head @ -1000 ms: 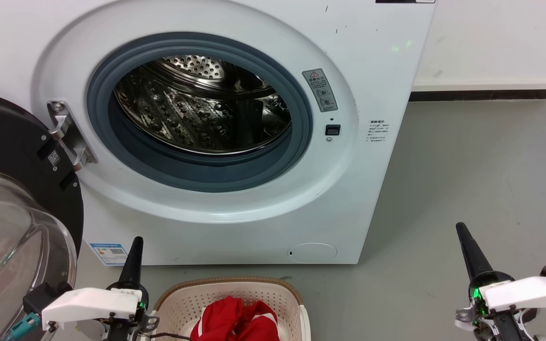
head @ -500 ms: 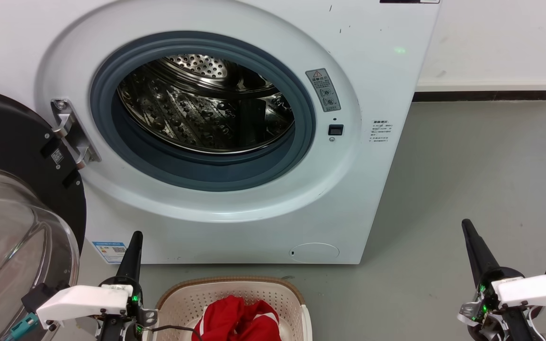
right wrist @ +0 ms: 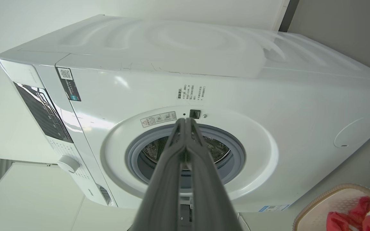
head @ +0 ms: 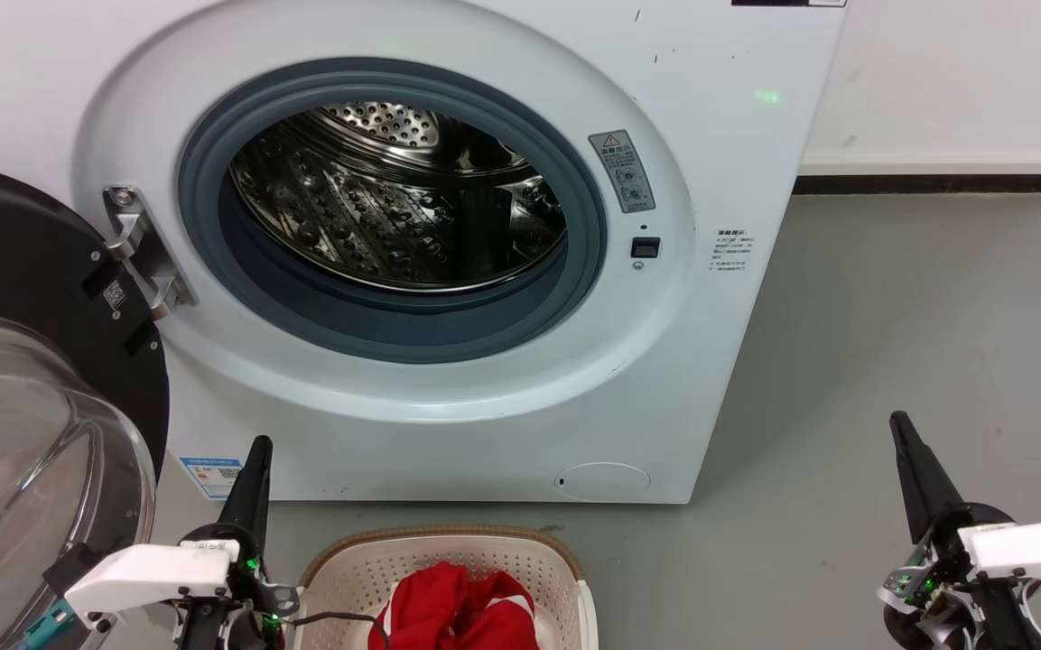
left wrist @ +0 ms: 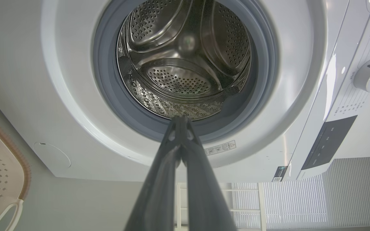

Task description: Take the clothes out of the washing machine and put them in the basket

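One washing machine (head: 484, 433) stands on the grey floor (head: 890, 316). Its single black-framed glass door (head: 23, 298) is swung wide open on the hinge (head: 141, 257) at the left. Through the grey-rimmed porthole the drum (head: 376, 217) shows bare, shiny perforated steel all round.

One basket (head: 439, 539) sits on the floor just in front of the machine, below the porthole. The clothes (head: 452, 609) lie inside it as one bright red heap with a bit of white trim. I cannot count the separate garments in the bundle.

There are two grippers, both low down and well clear of the porthole. The left gripper (head: 260, 444) points up just beside the basket's left edge, in front of the machine's lower corner. Its two dark fingers are pressed together with nothing between them. The right gripper (head: 899, 422) is off to the right over open floor, well apart from both the machine and the basket. Its two fingers are likewise closed tip to tip and hold nothing.

On the machine's front I count four stickers:
- a warning label (head: 621, 171) beside the porthole
- a small text label (head: 730, 249) further right
- a blue-edged label (head: 213, 476) at the lower left
- a dark QR-code label near the control panel

There is also one door latch slot (head: 645, 246), one round cover (head: 601, 481) near the bottom and one control dial (left wrist: 369, 74).
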